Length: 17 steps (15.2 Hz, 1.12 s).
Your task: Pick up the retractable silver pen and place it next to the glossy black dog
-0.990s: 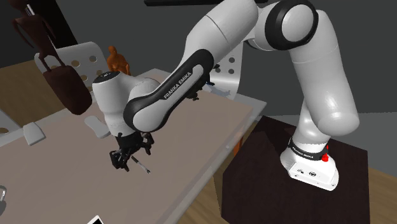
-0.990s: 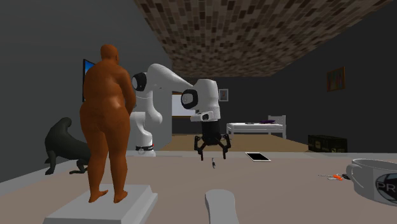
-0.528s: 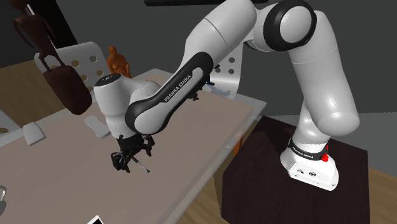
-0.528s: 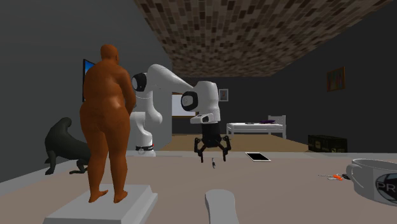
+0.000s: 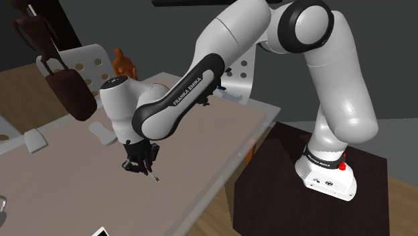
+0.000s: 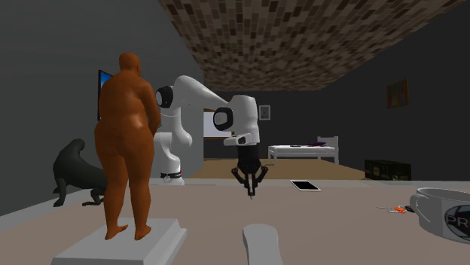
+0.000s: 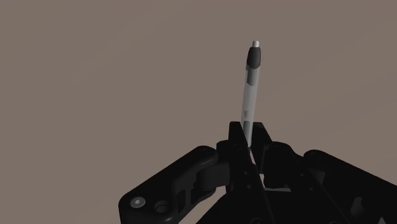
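Since a second ago the claw (image 5: 141, 161) has drawn its fingers in from a wide spread. It now pinches the silver pen (image 7: 251, 89) near one end, low over the brown bench (image 5: 67, 175). In the wrist view the pen's pale barrel, with a dark band near its tip, sticks out past the fingertips. In the second exterior view the pen (image 6: 252, 193) is well apart from the black dog (image 6: 77, 170), which stands at that view's left, partly behind an orange human figurine (image 6: 128, 143).
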Each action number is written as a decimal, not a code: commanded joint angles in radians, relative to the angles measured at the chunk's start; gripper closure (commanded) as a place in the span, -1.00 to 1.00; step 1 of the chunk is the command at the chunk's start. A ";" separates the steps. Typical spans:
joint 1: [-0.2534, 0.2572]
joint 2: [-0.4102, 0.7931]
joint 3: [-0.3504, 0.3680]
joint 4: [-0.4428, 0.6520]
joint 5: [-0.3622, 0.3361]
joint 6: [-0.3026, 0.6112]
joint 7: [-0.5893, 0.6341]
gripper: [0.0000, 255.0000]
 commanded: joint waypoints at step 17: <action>-0.008 -0.073 0.030 0.080 0.045 -0.144 -0.017 1.00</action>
